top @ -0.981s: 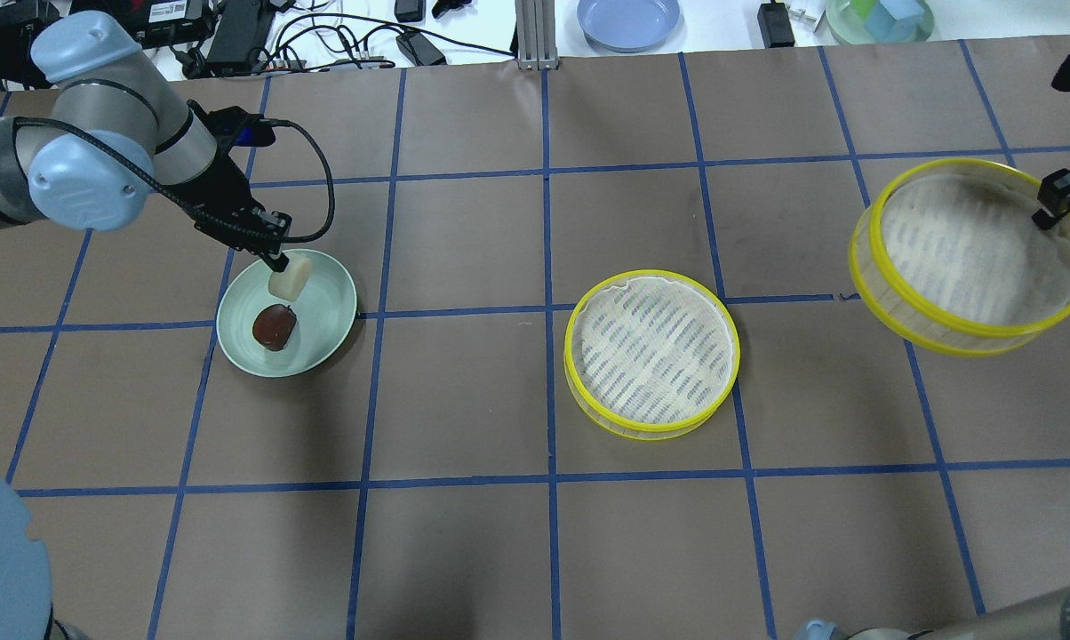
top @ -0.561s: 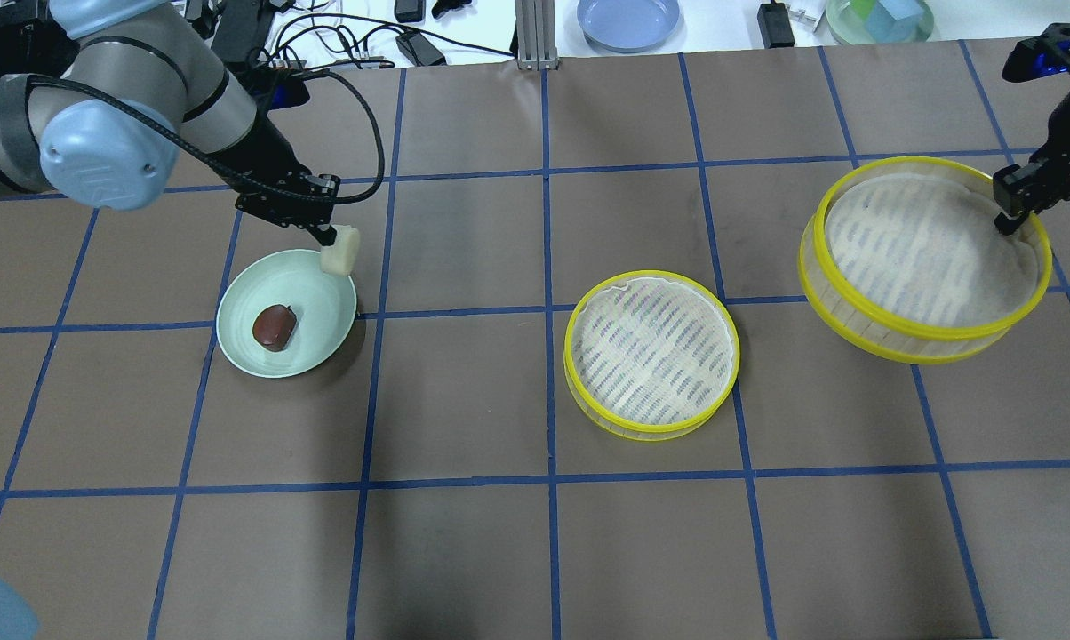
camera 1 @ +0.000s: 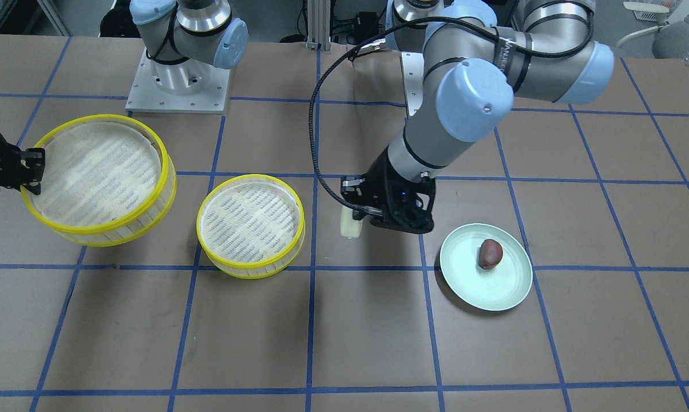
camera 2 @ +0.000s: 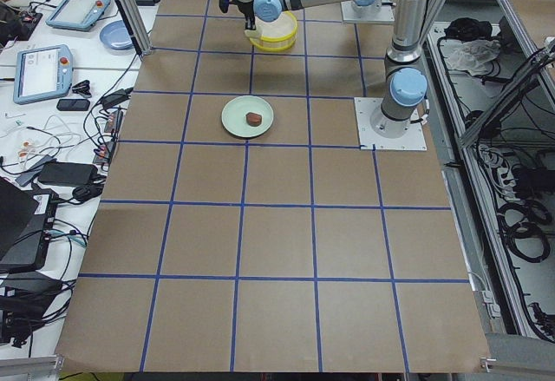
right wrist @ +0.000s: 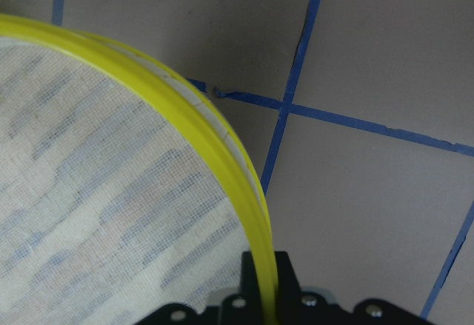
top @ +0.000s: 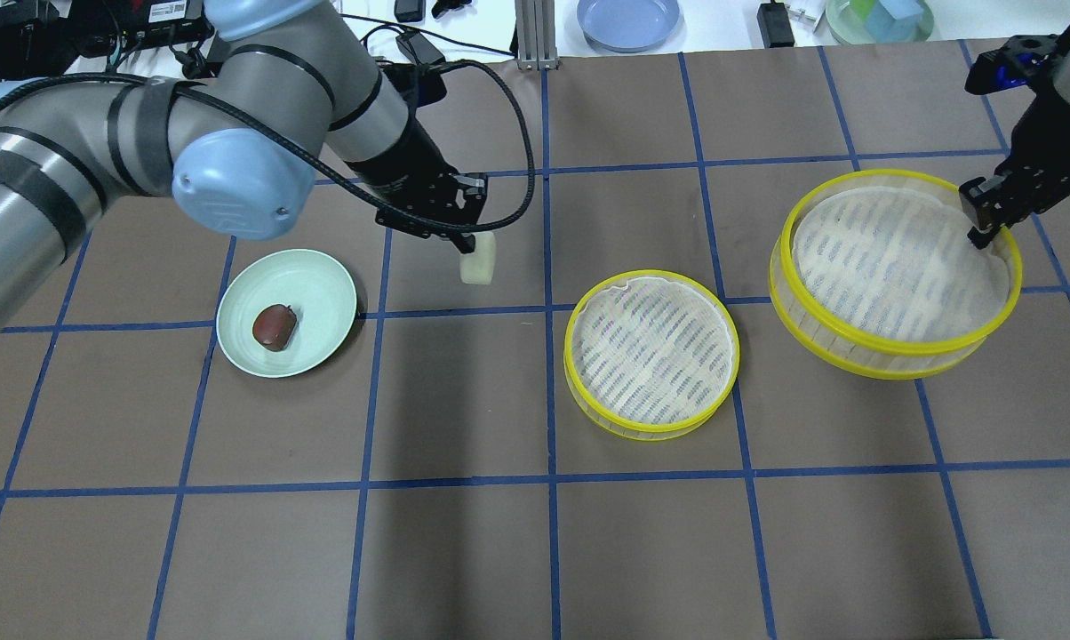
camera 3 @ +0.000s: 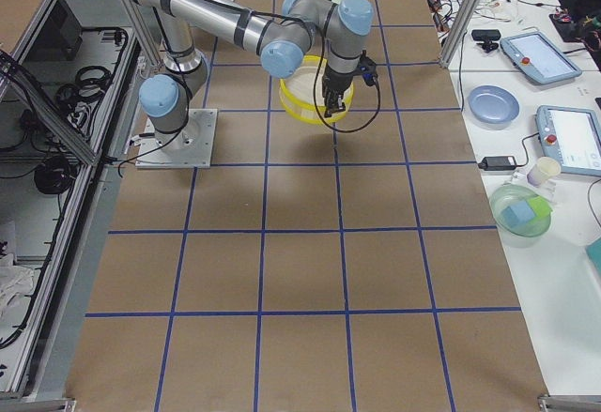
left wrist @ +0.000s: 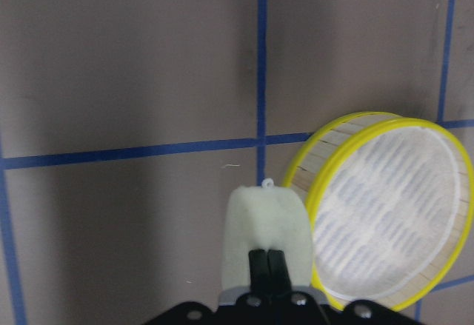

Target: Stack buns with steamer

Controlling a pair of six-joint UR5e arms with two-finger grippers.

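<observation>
The left gripper has its two thin black fingers pressed into the pale cream-yellow, rounded-blocky bun. The bun hangs below the fingertips with its smooth, matte top showing in the left wrist view. It is held over the bare brown matte table covering with its blue tape grid. It lies between the plate and the nearer basket and touches neither.

That nearer basket, a round shallow steamer tray with a bright yellow rim, pale slatted wall and whitish woven floor, sits flat on the table. Nothing lies on its floor.

On the other side of the bun is a pale green, smooth round plate. On it rests the dark reddish-brown, glossy rounded bun, left of the plate's middle in the overhead view.

The right gripper is clamped on the yellow rim of the second, matching steamer basket, one finger inside the wall and one outside. This basket hangs tilted and appears clear of the table. Its woven floor, mottled with faint bluish streaks, is bare. It is near the resting basket but apart from it.
</observation>
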